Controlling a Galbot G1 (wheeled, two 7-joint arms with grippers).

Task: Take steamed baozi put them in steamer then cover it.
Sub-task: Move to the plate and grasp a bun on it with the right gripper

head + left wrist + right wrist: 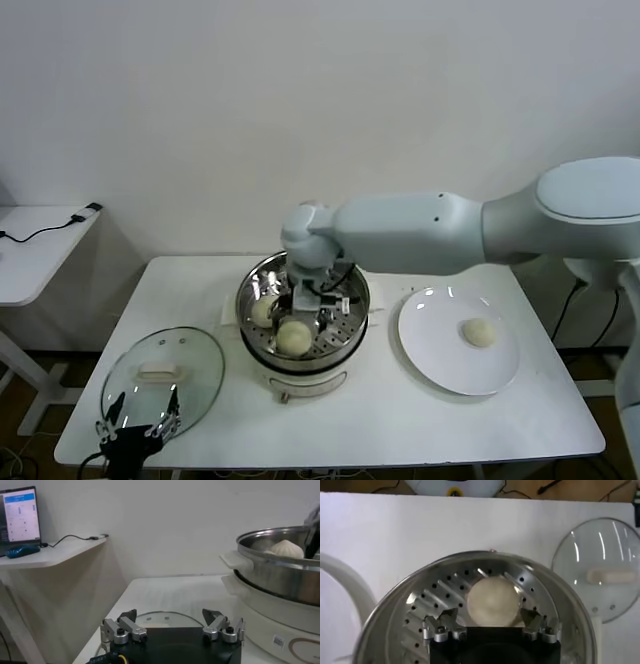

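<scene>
The steamer stands mid-table with two steamed baozi on its perforated tray. My right gripper hangs inside the pot, open. In the right wrist view its fingers stand apart on either side of one baozi, which rests on the tray. A third baozi lies on the white plate. The cover, a glass lid, lies flat on the table at front left. My left gripper sits open and empty at the lid's near edge.
The plate is to the right of the steamer. A white side table with a cable stands at far left, and the left wrist view shows a screen on it. My right arm reaches across the plate's far side towards the pot.
</scene>
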